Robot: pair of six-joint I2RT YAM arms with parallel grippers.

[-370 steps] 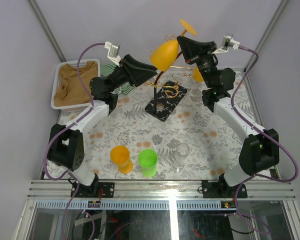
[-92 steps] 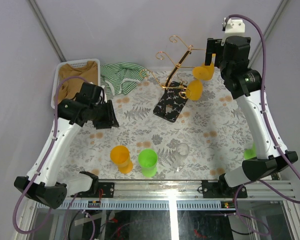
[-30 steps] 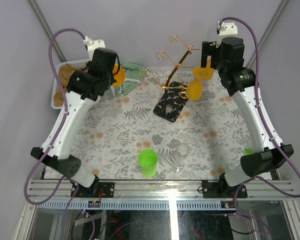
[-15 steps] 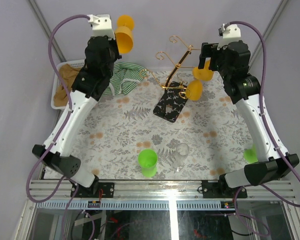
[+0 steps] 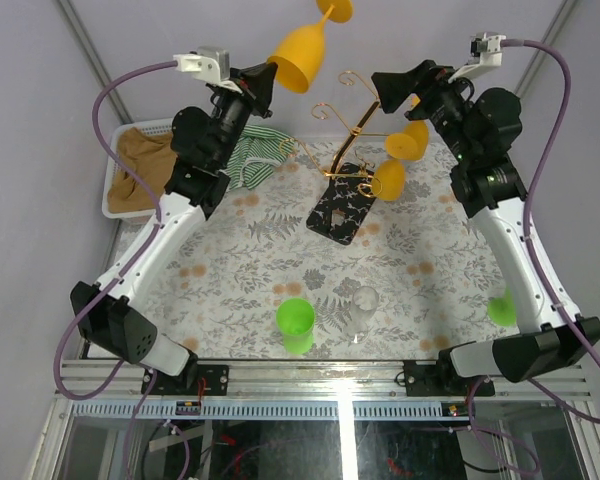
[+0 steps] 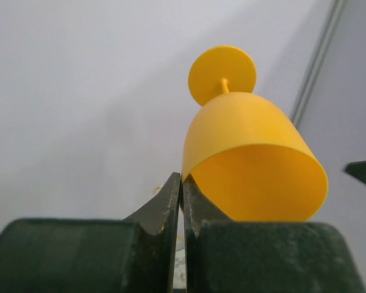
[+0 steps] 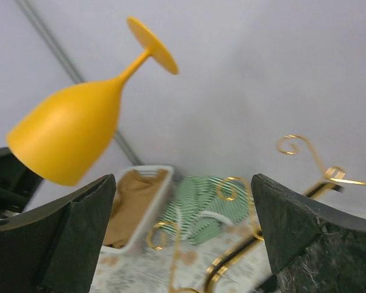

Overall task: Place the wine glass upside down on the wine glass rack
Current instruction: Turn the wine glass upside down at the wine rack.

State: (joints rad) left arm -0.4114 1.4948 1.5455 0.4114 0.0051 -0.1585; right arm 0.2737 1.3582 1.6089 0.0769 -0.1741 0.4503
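From above, the left claw (image 5: 267, 78) is clenching the rim of the orange wine glass (image 5: 302, 56) at the upper middle of the frame. The glass is tilting foot-up, its foot is being cut off by the top edge, and open air is lying between it and the wine glass rack (image 5: 352, 137) just to its right. The right claw (image 5: 392, 88) is hanging released, jaws spread, by the rack's upper curled hooks. Two more orange glasses (image 5: 407, 141) are hanging bowl-down on the rack's right side, partly hiding each other. A green cup (image 5: 295, 324) and a clear glass (image 5: 365, 306) are standing apart near the lower edge of the floral bench (image 5: 230, 260). A white basket (image 5: 117, 160) is sitting at the left edge, just beside a striped cloth (image 5: 242, 160). In the left wrist view, the dark fingers are pressing together on the smooth, matte bowl's lip, with plain grey wall behind, and only a sliver of the bench is showing at the bottom. In the right wrist view, the rough black fingers are framing a wide gap. The glass is floating at upper left, slightly blurred, and the thin gold wire curls are showing at lower right, cut off by the frame.
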